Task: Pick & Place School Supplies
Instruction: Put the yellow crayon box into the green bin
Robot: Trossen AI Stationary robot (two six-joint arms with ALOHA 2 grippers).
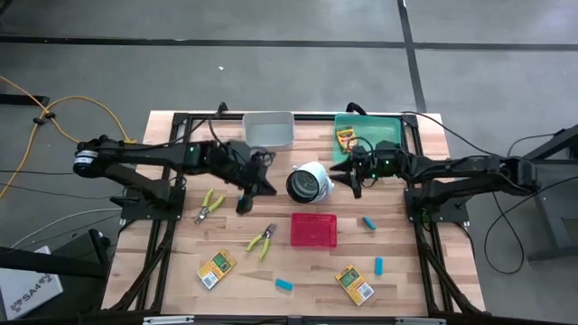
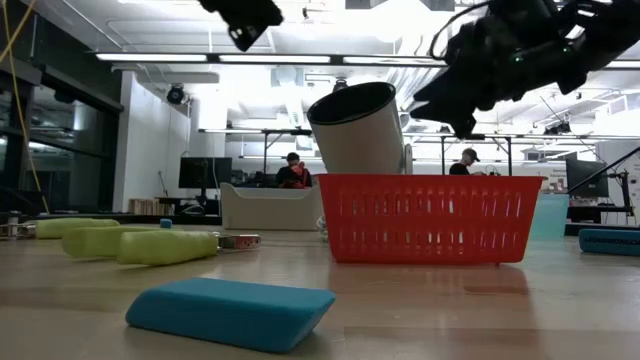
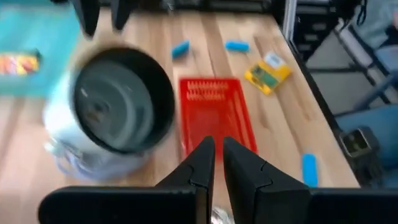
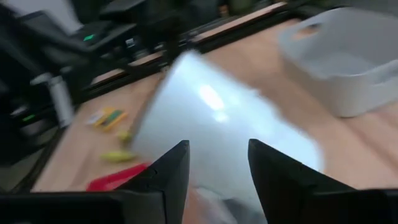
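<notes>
Three crayon boxes are in sight: one (image 1: 345, 137) lies in the green tray (image 1: 390, 125) at the tabletop's far right, one (image 1: 217, 268) sits near the front left, and one (image 1: 354, 283) near the front right. Two plier-like tools (image 1: 210, 204) (image 1: 263, 240) lie left of the red basket (image 1: 313, 229). Light-blue blocks (image 1: 368, 222) (image 1: 379, 264) (image 1: 284, 284) are scattered to the right and front of the basket. The white cylinder (image 1: 309, 181) stands tilted between both arms, behind the basket. The left hand (image 1: 253, 191), its fingers pressed together on nothing, hangs just left of the cylinder. The right hand (image 1: 347, 181), fingers spread, is close beside the cylinder's right. A grey bin (image 1: 268, 130) sits at the far edge.
</notes>
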